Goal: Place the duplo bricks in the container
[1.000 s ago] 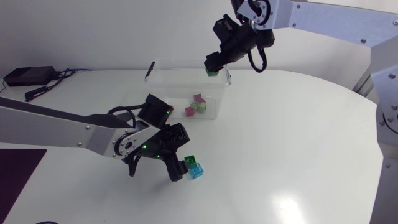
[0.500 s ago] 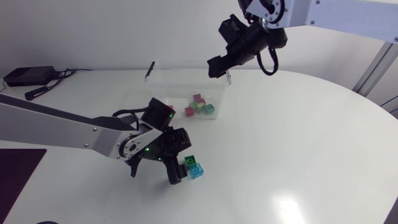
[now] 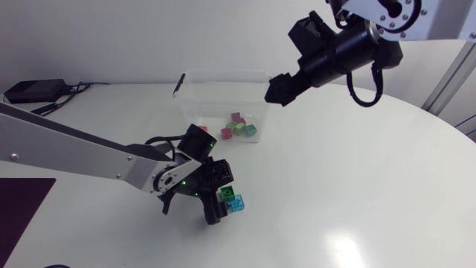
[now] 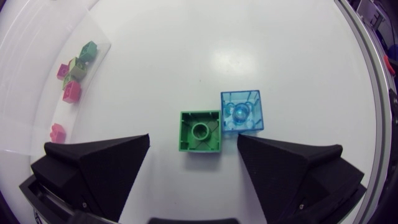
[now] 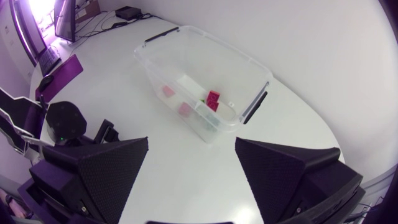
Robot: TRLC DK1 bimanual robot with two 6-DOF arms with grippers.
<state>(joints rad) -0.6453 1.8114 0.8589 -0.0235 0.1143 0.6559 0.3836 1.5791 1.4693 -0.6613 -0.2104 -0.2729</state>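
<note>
Since second ago: emptied right gripper (image 3: 277, 90) over container (image 3: 223, 73), drawn up and away, jaws spread, holding nothing. So one more among bricks inside (image 3: 238, 128); two left on table. Left gripper (image 4: 194, 142) down over these, jaws spread astride green brick (image 4: 201, 130), not pinching. Blue brick (image 4: 243, 112) hard beside it, just at one fingertip: likely to foul clean pinch. Black box (image 3: 33, 91) well apart

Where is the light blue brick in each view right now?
Head view: light blue brick on the table, low and just left of centre, beside the green brick.
Left wrist view: just ahead of one finger of the left pincer, next to the green brick.
Right wrist view: not visible.
Shared landmark: the clear container.
</note>
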